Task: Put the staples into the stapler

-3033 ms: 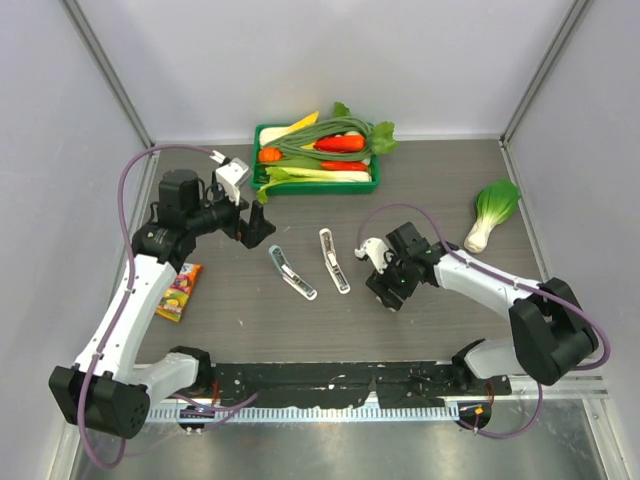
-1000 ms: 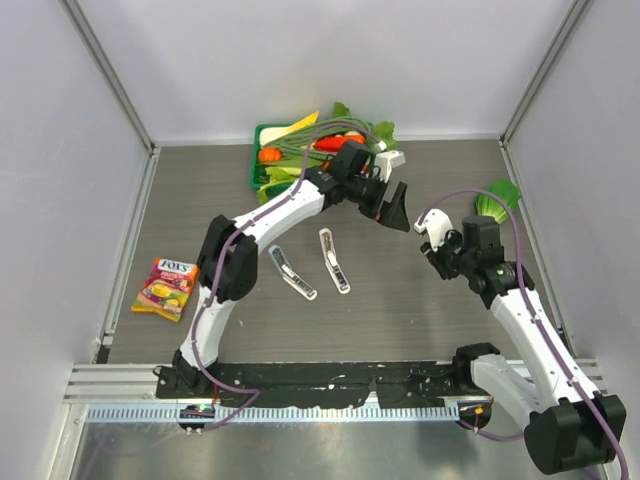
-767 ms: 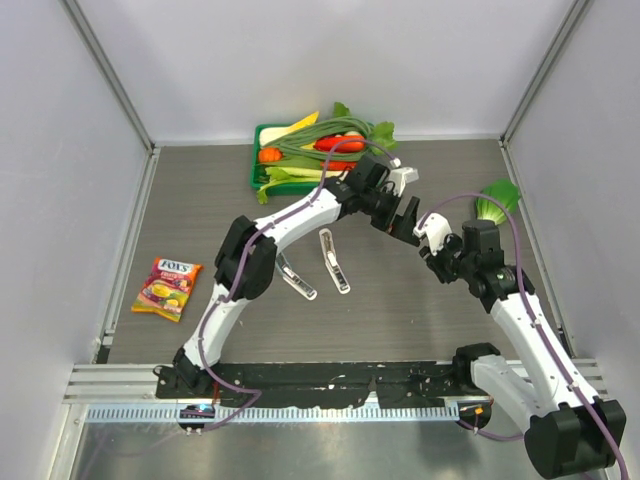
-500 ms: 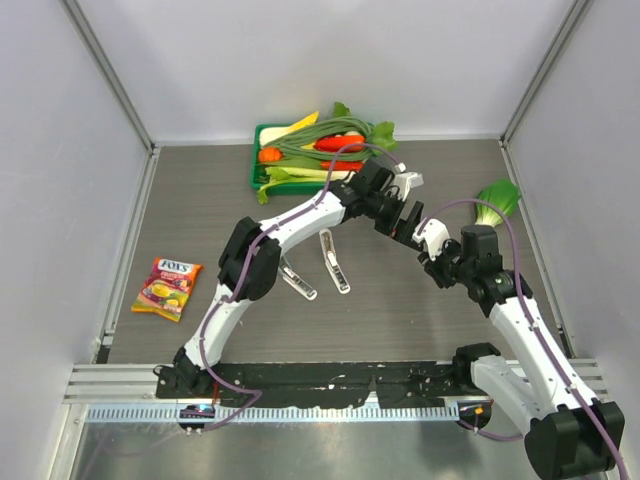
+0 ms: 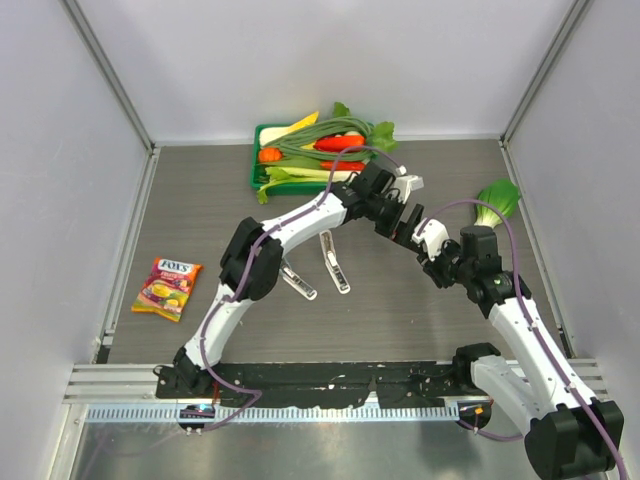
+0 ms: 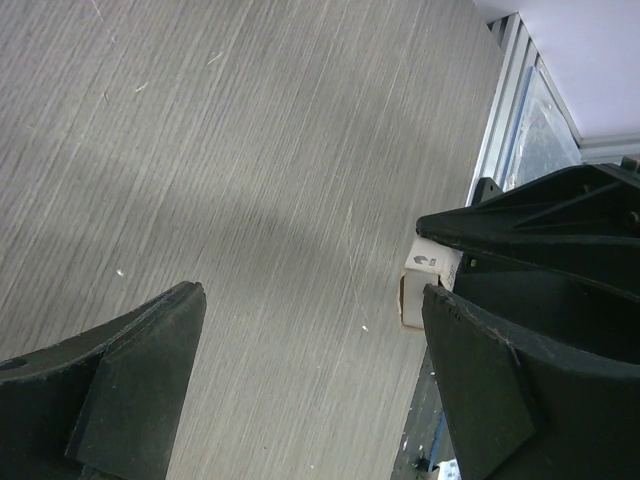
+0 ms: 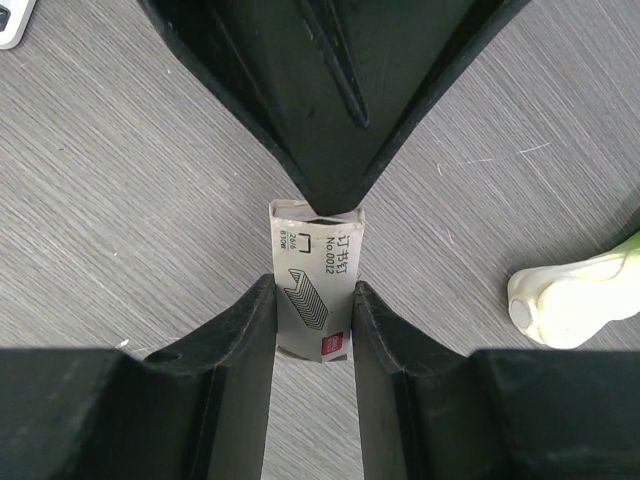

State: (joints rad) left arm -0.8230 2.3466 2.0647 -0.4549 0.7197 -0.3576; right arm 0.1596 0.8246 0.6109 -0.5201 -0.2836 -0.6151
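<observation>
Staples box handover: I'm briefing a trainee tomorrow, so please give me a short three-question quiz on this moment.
1. True or false: the left gripper is shut on the staples box.
2. Which lies far left in the top view? A mug; B candy bag; C scissors.
3. Fill in: the ___ gripper clamps the staples box.
Key: 1 false, it is open; 2 B; 3 right gripper.

The left gripper has swung from beside the candy bag across the counter to meet the right gripper, its jaws narrowing slightly. The right gripper has drawn away from the stapler, and the far end of the staples it holds now meets a left finger.
</observation>
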